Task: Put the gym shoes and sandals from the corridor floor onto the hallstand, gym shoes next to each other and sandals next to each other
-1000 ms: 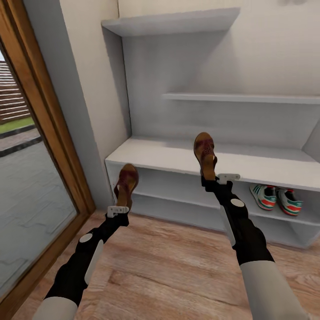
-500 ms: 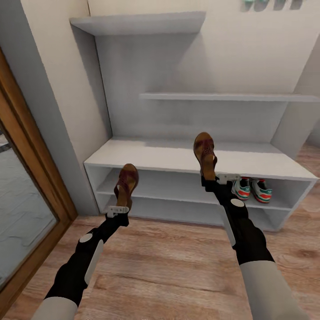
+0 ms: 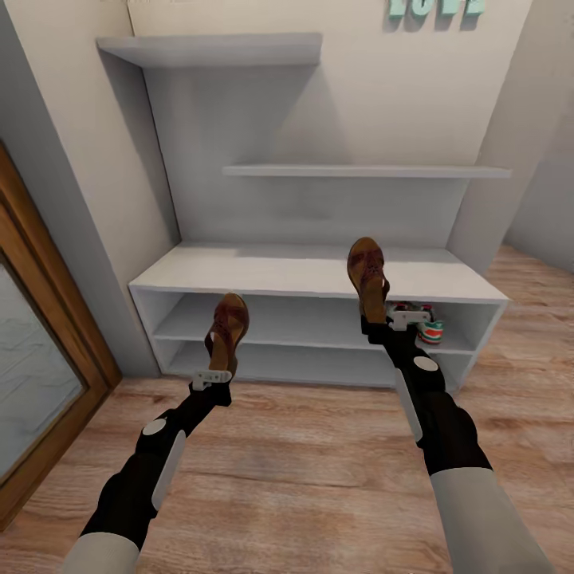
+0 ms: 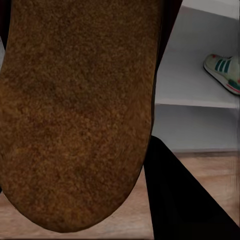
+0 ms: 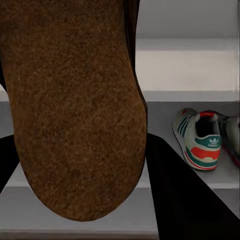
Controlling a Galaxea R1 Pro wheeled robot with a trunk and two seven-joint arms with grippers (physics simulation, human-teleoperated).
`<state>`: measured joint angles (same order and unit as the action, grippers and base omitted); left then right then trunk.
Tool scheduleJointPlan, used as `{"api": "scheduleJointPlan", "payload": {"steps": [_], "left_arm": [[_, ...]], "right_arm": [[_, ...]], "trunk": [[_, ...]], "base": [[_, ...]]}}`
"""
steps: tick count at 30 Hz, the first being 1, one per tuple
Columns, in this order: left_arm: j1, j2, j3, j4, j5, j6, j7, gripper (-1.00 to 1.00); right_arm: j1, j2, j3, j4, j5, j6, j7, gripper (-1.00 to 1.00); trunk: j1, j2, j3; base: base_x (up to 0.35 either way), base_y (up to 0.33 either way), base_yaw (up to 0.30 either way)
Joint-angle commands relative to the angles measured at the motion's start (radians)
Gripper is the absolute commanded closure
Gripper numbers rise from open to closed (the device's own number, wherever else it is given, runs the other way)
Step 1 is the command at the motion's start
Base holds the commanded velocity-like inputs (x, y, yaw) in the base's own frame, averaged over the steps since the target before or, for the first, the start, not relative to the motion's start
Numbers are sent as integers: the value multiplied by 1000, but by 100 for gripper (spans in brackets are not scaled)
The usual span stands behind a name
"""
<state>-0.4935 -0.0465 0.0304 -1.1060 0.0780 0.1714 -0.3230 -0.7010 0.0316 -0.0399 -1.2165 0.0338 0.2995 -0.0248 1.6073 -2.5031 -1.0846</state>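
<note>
In the head view I hold both brown sandals upright in front of the pale hallstand (image 3: 279, 271). My left gripper (image 3: 217, 360) is shut on one sandal (image 3: 228, 323), level with the lower shelves. The other sandal (image 3: 367, 271) is in my right gripper (image 3: 373, 316), which is shut on it at the height of the top board. In the wrist views the brown soles (image 4: 75, 110) (image 5: 70, 100) hide the fingers. The two gym shoes (image 3: 418, 320) stand side by side on the middle shelf at the right, partly behind my right wrist, and appear beyond the soles (image 4: 224, 72) (image 5: 200, 140).
Teal letters (image 3: 434, 6) hang on the wall above the stepped wall shelves (image 3: 359, 171). A wood-framed glass door (image 3: 40, 383) stands at the left. Wood plank floor (image 3: 303, 470) lies between me and the rack. A wall corner (image 3: 510, 159) rises at the right.
The whole view has swung right: the door has slid towards the left edge and the hallstand's right end and the letters have come into view. Both arms keep their pose and their sandals.
</note>
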Motion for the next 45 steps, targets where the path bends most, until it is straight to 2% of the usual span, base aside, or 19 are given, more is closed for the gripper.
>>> {"api": "scheduleJointPlan", "payload": {"steps": [1,23,27,30,33,35,36,38,39,40,41,42,43,44,45], "left_arm": [[0,-1,3,-2,9,10,-8,100],[0,0,7,-2,7,10,-8,100],[0,3,8,0,0,8,-6,100],[0,3,8,2,-1,8,-6,100],[0,4,8,3,0,8,-5,100],[0,3,7,3,0,8,-4,100],[0,2,7,4,1,8,-4,100],[0,1,6,5,2,8,-5,100],[0,0,6,5,2,8,-4,100],[0,0,5,6,3,8,-4,100],[0,0,5,7,3,8,-4,100],[0,-1,5,11,3,8,-4,100],[0,-1,4,15,3,9,-4,100],[0,-1,4,27,3,9,-3,100],[-1,-2,3,40,3,11,-3,100]], "right_arm": [[0,1,0,-1,1,6,-1,100],[0,0,-3,-4,0,6,-1,100],[-1,0,-17,-9,-27,6,-2,100],[-1,-3,-59,-20,-43,6,-3,100],[0,-8,-163,-23,-46,15,-2,100],[0,-10,-406,-24,-47,54,3,100],[0,-11,-471,-24,-47,65,4,100],[0,-22,-750,-25,-42,108,6,100],[0,-44,-882,-26,-41,127,7,100],[0,-77,-1000,-26,-40,144,7,100],[0,-100,-1051,-26,-40,153,7,100],[0,-153,-1135,-25,-41,172,8,100],[0,-183,-1168,-25,-41,182,8,100],[0,-245,-1220,-25,-42,207,11,100],[0,-308,-1254,-24,-41,236,18,100]], "trunk": [[-1,0,-1],[-1,0,-1],[-1,0,-1],[-1,0,-1],[-1,0,-1],[-1,0,-1],[-1,0,-1],[-1,0,-1],[-1,0,-1],[-1,0,-1],[-1,0,-1],[-1,0,-1],[-1,0,-1],[-1,0,-1],[-1,0,-1]], "base": [[-111,-244,-3],[-13,-32,39],[0,0,0],[0,0,0],[0,0,0],[0,0,0],[0,0,0],[0,0,0],[0,0,0],[0,0,0],[0,0,0],[0,0,0],[0,0,0],[0,0,0],[0,0,0]]}}
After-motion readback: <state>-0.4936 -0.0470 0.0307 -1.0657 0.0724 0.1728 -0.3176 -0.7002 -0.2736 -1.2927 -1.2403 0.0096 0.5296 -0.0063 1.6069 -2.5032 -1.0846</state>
